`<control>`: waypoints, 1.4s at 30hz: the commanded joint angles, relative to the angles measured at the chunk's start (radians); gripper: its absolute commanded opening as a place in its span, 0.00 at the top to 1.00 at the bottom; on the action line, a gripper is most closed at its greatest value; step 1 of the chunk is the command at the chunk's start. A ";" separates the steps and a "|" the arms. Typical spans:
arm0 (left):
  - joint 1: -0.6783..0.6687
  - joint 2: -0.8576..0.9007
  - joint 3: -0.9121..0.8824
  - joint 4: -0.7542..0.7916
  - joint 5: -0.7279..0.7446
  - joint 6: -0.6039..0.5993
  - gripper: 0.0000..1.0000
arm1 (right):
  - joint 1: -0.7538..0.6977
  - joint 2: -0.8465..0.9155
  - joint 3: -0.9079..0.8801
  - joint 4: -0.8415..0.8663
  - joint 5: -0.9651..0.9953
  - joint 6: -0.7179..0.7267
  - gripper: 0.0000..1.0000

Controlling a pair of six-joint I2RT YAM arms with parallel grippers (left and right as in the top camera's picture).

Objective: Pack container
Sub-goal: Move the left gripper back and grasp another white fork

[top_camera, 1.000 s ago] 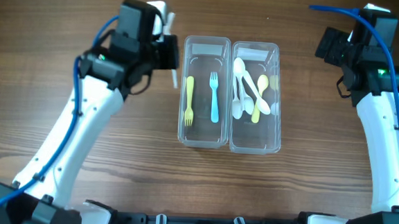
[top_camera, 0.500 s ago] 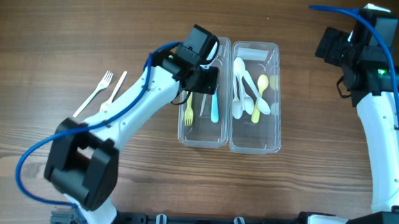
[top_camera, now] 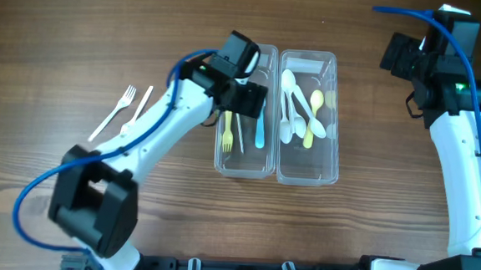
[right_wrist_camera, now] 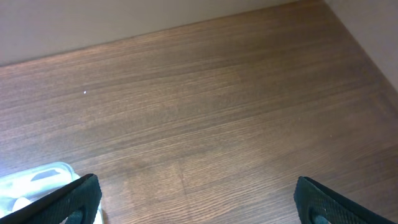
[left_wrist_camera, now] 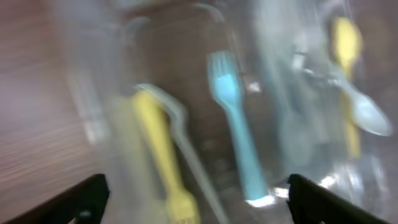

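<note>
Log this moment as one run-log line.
left gripper: open over left container | white fork: in it, beside yellow fork | right gripper: open, away over table | two white forks: loose on table

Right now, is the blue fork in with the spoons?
No, the blue fork lies beside the yellow fork in the left container, the spoons in the right container.

Blurred: yellow fork (left_wrist_camera: 163,162) beside blue fork (left_wrist_camera: 239,134).
</note>
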 commanded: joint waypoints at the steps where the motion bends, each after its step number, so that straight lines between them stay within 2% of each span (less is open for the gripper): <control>1: 0.063 -0.113 0.000 -0.072 -0.335 0.028 0.00 | -0.001 0.005 0.007 0.002 0.004 -0.018 0.00; 5: 0.141 -0.148 0.000 -0.201 -0.442 0.033 0.00 | -0.001 0.005 0.007 0.002 0.004 -0.018 0.00; 6: 0.169 -0.144 -0.002 -0.232 -0.438 0.048 0.05 | -0.001 0.005 0.007 0.002 0.004 -0.018 0.00; 7: 0.191 -0.138 -0.006 -0.240 -0.438 0.050 0.10 | -0.001 0.005 0.007 0.002 0.004 -0.018 0.00; 11: 0.295 -0.098 -0.054 -0.193 -0.424 0.055 0.11 | -0.001 0.005 0.007 0.002 0.004 -0.017 0.00; 13: 0.337 -0.077 -0.080 -0.154 -0.372 0.132 0.13 | -0.001 0.005 0.007 0.002 0.004 -0.018 0.00; 15: 0.387 -0.043 -0.097 -0.121 -0.305 0.245 0.20 | -0.001 0.005 0.007 0.002 0.004 -0.018 0.00; 19: 0.452 -0.003 -0.097 -0.095 -0.249 0.335 0.31 | -0.001 0.005 0.007 0.002 0.004 -0.018 0.00; 22: 0.488 0.010 -0.098 -0.095 -0.168 0.369 0.33 | -0.001 0.005 0.007 0.002 0.004 -0.018 0.00; 27: 0.523 0.014 -0.097 -0.096 -0.089 0.390 0.34 | -0.001 0.005 0.007 0.002 0.004 -0.018 0.00; 38: 0.524 0.021 -0.140 -0.103 -0.084 0.390 0.54 | -0.001 0.005 0.007 0.002 0.004 -0.018 0.00; 42: 0.524 0.021 -0.178 -0.084 -0.080 0.390 0.54 | -0.001 0.005 0.007 0.002 0.004 -0.018 0.00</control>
